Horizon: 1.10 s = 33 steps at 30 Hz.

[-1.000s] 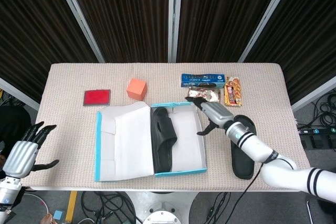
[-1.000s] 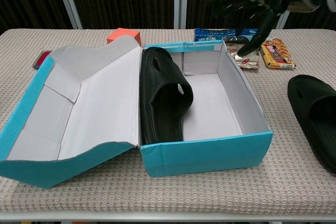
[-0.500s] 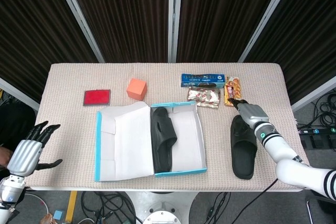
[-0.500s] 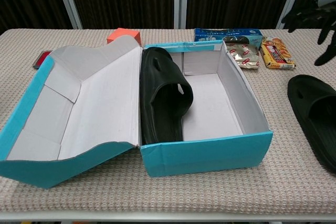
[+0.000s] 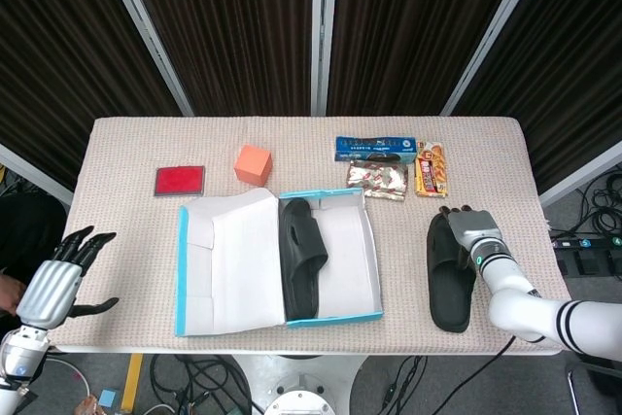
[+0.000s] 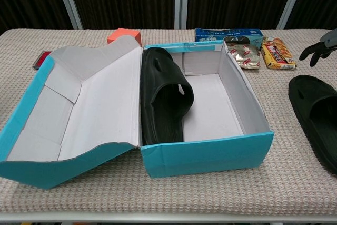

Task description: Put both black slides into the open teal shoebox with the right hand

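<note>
The teal shoebox (image 5: 348,259) lies open mid-table, its lid (image 5: 228,264) folded out to the left. One black slide (image 5: 301,255) stands on its edge against the box's left inner side, also visible in the chest view (image 6: 166,96). The second black slide (image 5: 450,274) lies flat on the table right of the box (image 6: 210,154). My right hand (image 5: 466,226) hovers at that slide's far right end, fingers spread, holding nothing; only its fingertips (image 6: 317,51) show in the chest view, above the slide (image 6: 316,114). My left hand (image 5: 56,284) hangs open off the table's left edge.
Behind the box lie a blue packet (image 5: 375,148), a silver packet (image 5: 377,179) and an orange-yellow snack bar (image 5: 431,170). An orange cube (image 5: 253,164) and a red flat case (image 5: 180,180) sit at the back left.
My right hand has swung from over the box's right wall out to the right and now sits at the loose slide's far end. The left hand barely shifted.
</note>
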{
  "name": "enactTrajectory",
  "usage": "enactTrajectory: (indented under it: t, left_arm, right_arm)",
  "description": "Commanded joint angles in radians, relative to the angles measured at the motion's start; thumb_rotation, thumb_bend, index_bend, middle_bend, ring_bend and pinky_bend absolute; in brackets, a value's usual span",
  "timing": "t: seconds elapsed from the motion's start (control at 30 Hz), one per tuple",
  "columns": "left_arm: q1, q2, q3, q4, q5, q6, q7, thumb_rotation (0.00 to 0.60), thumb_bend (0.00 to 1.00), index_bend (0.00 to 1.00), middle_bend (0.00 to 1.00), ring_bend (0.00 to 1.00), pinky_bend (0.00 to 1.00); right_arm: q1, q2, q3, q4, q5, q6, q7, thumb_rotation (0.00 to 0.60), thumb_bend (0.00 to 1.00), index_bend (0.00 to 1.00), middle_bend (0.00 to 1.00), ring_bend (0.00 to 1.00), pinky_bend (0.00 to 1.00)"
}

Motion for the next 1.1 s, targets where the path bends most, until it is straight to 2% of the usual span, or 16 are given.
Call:
enactTrajectory:
  t: [0.03,0.4,0.67,1.1]
  left_arm:
    - [0.002,0.0,0.002,0.004,0.002,0.004,-0.003,0.6,0.0,0.11,0.15,0.01,0.08]
    - [0.007,0.005,0.014,0.019,0.014,0.008,-0.018,0.6,0.0,0.11,0.15,0.01,0.08]
    - [0.007,0.01,0.024,0.026,0.031,0.012,-0.037,0.6,0.0,0.11,0.15,0.01,0.09]
    - [0.003,0.015,0.028,0.023,0.032,0.006,-0.051,0.6,0.0,0.11,0.15,0.01,0.09]
  right_arm:
    - [-0.005,-0.029,-0.013,0.008,-0.004,0.036,-0.018,0.6,0.0,0.0,0.09,0.01,0.25]
    - [-0.032,-0.077,-0.008,0.043,0.0,0.054,-0.035,0.6,0.0,0.01,0.1,0.01,0.24]
    - [-0.049,-0.099,0.009,0.058,-0.009,0.081,-0.041,0.6,0.02,0.12,0.15,0.07,0.24]
    - [-0.052,-0.125,0.027,0.072,0.026,0.1,-0.089,0.6,0.03,0.15,0.18,0.1,0.26]
